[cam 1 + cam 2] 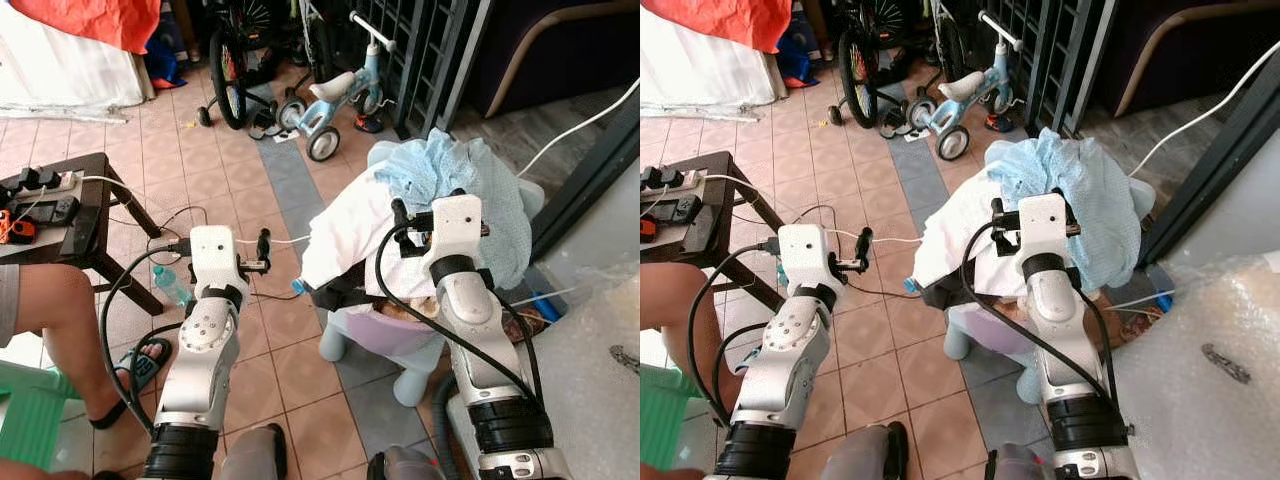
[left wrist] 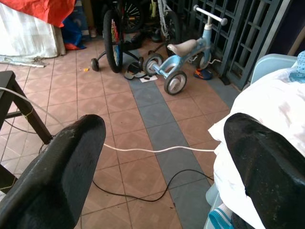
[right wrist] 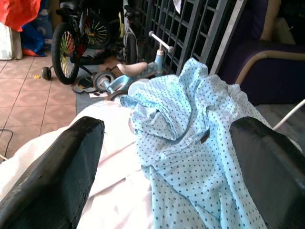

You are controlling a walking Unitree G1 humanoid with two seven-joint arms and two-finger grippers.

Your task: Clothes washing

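A heap of laundry sits on a small pale-blue plastic chair [image 1: 412, 381]. A white cloth [image 1: 345, 225] hangs over the chair's left side, and a light-blue dotted garment [image 3: 190, 143] is bunched on top [image 1: 480, 180]. My right gripper [image 3: 167, 126] hovers just above the heap, open, with the dotted garment between and below its fingers [image 3: 62, 167]. My left gripper [image 2: 164, 126] is held out over the tiled floor to the left of the heap. It is open and empty, and its right finger [image 2: 267, 167] is close to the white cloth's edge [image 2: 257, 105].
A dark wooden table [image 1: 92, 205] with a power strip stands at the left. A person's leg in a sandal [image 1: 75, 330] is beside it, near a green stool [image 1: 30, 420]. A water bottle [image 1: 172, 285] and cables lie on the floor. Farther off are a child's bike [image 1: 335, 100] and a bicycle [image 1: 226, 70]. Bubble wrap [image 1: 600, 340] is at the right.
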